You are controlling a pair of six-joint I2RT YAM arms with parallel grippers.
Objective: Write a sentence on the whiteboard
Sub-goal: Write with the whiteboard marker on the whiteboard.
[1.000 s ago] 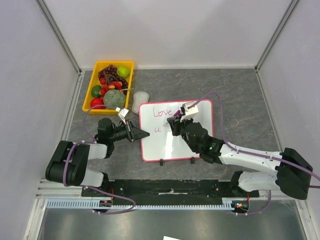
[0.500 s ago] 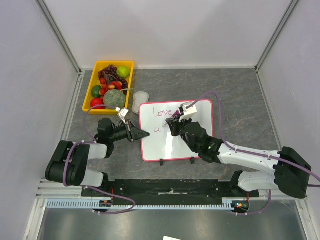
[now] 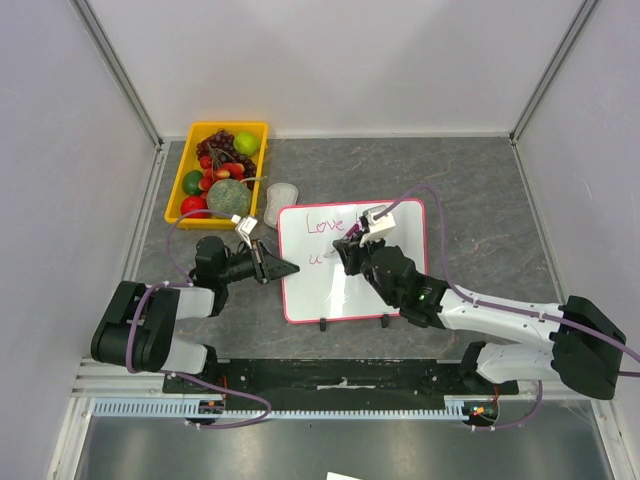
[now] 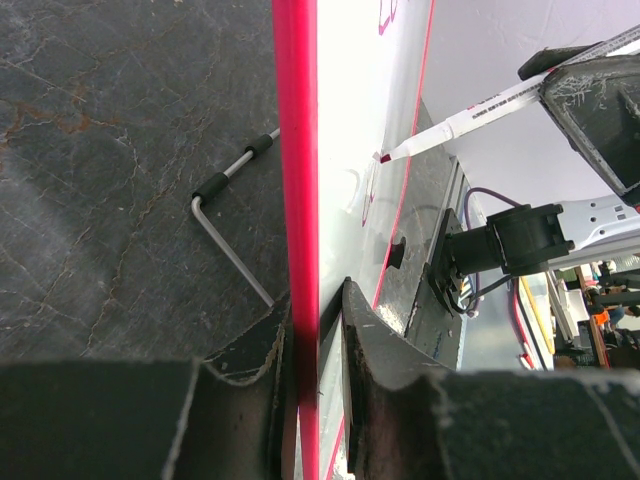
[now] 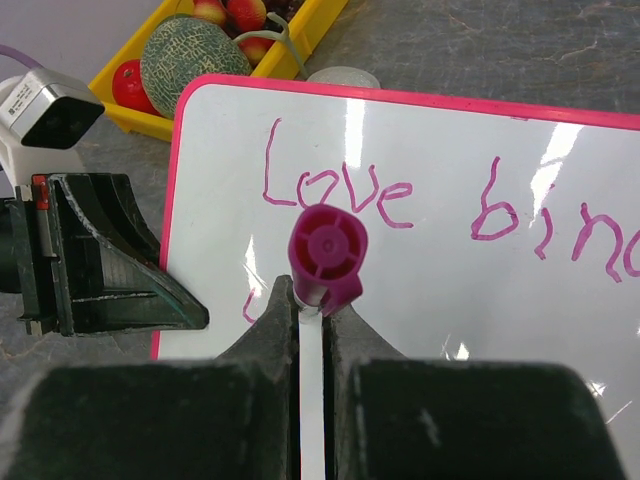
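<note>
Claws, two: left claw (image 3: pixel 291 270) pinches one whiteboard (image 3: pixel 335 292), right claw (image 5: pixel 312 300) grips one marker (image 5: pixel 326 250).

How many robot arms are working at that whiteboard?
2. The left arm reaches the whiteboard's left edge, its end effector clamped on the frame. The right arm stretches over the board, holding a marker.

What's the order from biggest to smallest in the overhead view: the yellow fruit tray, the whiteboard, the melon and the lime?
1. whiteboard
2. yellow fruit tray
3. melon
4. lime
The differences are plain, so there are no ties.
</note>
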